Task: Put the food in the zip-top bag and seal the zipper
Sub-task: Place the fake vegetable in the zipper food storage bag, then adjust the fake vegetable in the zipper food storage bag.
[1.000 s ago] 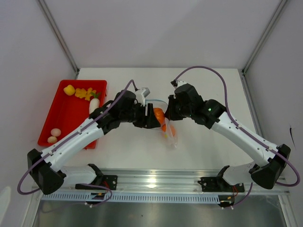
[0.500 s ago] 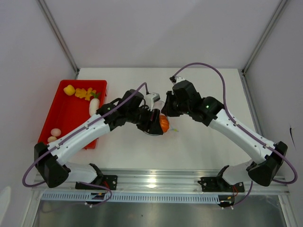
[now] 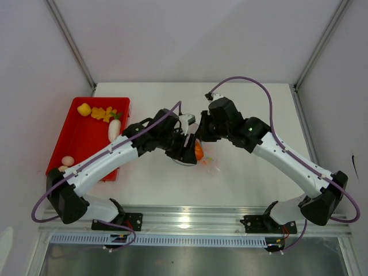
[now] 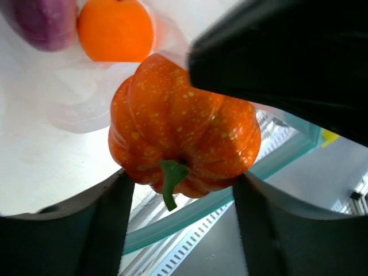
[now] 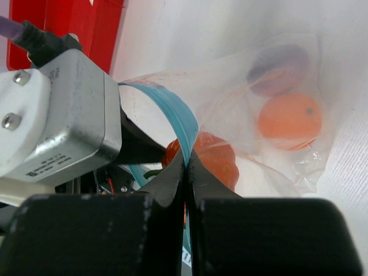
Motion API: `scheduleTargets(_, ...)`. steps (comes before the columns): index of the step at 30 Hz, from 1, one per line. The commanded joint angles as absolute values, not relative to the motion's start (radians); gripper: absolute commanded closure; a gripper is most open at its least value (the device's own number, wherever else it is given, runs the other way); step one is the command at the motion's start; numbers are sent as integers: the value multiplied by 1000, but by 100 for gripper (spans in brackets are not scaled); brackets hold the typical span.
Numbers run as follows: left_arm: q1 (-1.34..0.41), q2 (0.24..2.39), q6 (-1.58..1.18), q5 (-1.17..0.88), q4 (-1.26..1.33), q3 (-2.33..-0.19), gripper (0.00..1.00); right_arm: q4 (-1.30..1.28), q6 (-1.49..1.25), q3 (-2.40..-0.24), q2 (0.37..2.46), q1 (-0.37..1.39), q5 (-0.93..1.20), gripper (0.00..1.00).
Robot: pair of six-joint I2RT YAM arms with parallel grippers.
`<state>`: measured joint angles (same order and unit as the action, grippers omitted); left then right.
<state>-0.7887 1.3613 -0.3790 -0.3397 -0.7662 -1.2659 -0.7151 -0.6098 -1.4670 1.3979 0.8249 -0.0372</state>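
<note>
Top external: surface & room?
— White table [image 3: 247, 109], pale walls, metal corner posts. On the L, red tray [image 3: 80, 144] w/ yellow bits [image 3: 102, 113], white pc [image 3: 114, 129], eggs [image 3: 68, 161].
— Arms?
— Both bent inward, meeting mid-table. The left gripper [image 4: 181, 190] clamps an orange pumpkin [image 4: 181, 144] at the mouth of the zip-top bag [image 5: 224, 80]. The right gripper [image 5: 187, 164] is pinched tight on the zipper [image 5: 169, 109]. An orange ball [image 5: 289, 121] & purple pc [image 5: 279, 69] are inside already.
— Vs a sec ago?
— Left arm reached further right, pumpkin sits nearer the bases. Bag trailed toward them then; now mostly hidden under the grippers.
</note>
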Motion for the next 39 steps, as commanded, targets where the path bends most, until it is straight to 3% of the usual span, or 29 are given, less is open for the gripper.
scheduleTargets(1, -799, 1321, -396, -250, -770, -1290, 23, -675, -612, -1517, 1374, 827, -26, 100)
scheduleTargets(3, -798, 1275, -396, -209, -752, -1279, 13, -686, -606, -1516, 1362, 827, -23, 100)
scheduleTargets(4, -801, 1252, -397, -195, -736, -1273, 1, -690, -603, -1513, 1359, 827, -25, 100)
scheduleTargets(5, -801, 1227, -402, -180, -724, -1269, 0, -693, -601, -1509, 1356, 827, -28, 100)
scheduleTargets(12, -810, 1014, -436, 67, -687, -1218, 1, -698, -595, -1483, 1328, 825, -23, 100)
scheduleTargets(28, -810, 1111, -519, 121, -765, -1158, 2, -701, -589, -1474, 1304, 825, -12, 100)
scheduleTargets(31, -808, 1127, -508, 129, -733, -1157, 7, -703, -586, -1465, 1301, 825, -12, 100)
scheduleTargets(37, -784, 1218, -482, 63, -678, -1229, 31, -710, -574, -1442, 1295, 825, 15, 100)
scheduleTargets(39, -756, 1245, -479, 16, -670, -1264, 51, -710, -569, -1433, 1296, 825, 15, 100)
